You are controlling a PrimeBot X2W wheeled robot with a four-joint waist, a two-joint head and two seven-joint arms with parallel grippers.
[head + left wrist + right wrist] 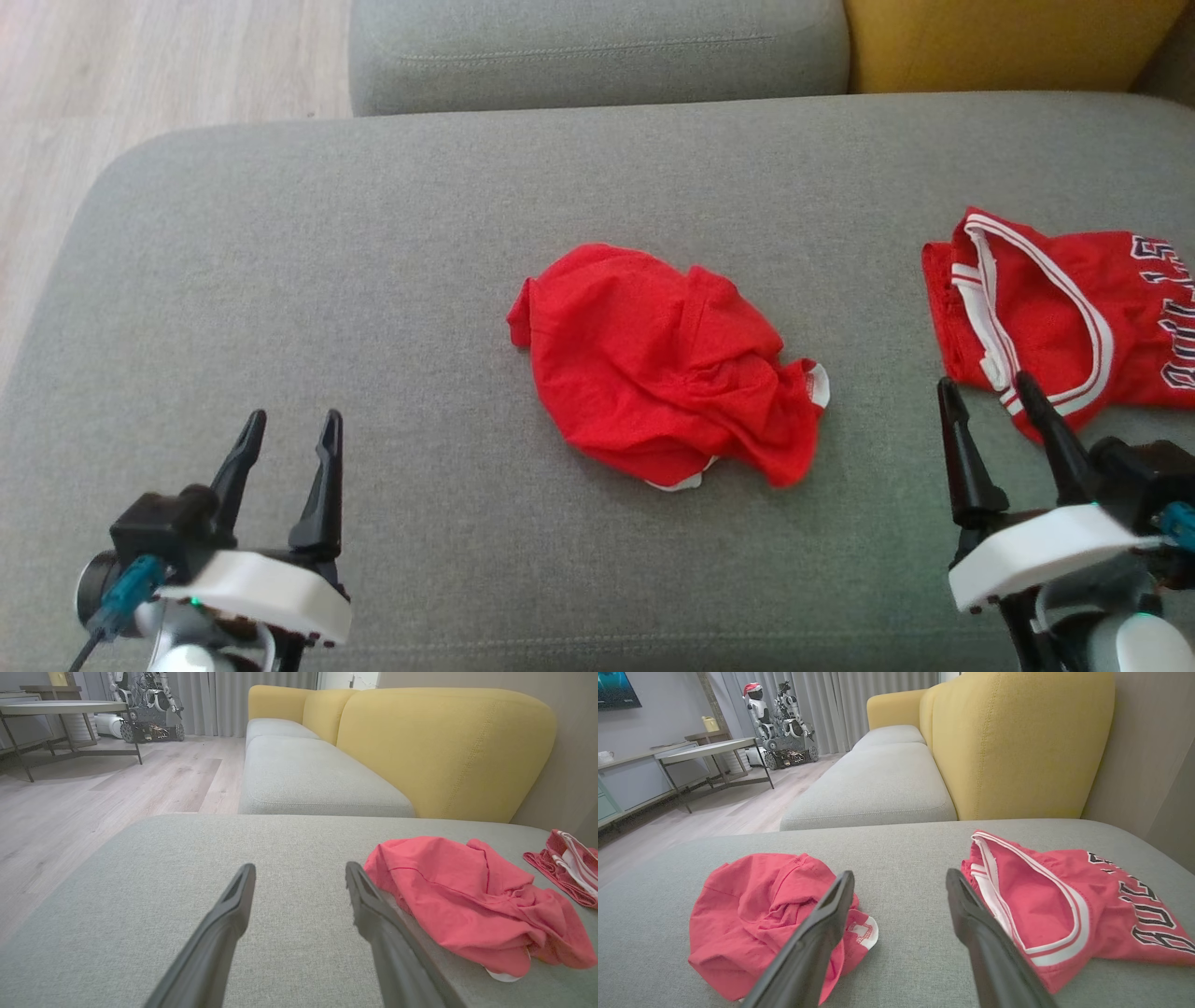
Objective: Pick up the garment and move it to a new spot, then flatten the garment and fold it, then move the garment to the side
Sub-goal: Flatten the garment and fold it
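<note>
A crumpled red garment (653, 364) with a bit of white trim lies bunched in the middle of the grey sofa seat (327, 280). The left wrist view has it (462, 905) just right of the fingers, and the right wrist view has it (752, 914) at the lower left. My left gripper (292, 420) stands open at the lower left, well clear of the cloth, with nothing between its fingers (300, 868). Over at the lower right my right gripper (986, 383) is open too (900, 873), hovering between the garment and a second red piece.
A red jersey (1055, 317) with white trim and dark lettering lies at the seat's right end (1045, 896), its edge beside my right fingers. Yellow backrest cushions (1008, 42) rise behind. Wooden floor (140, 65) lies off the left edge, with a table (60, 707) and another robot (145, 704) far off.
</note>
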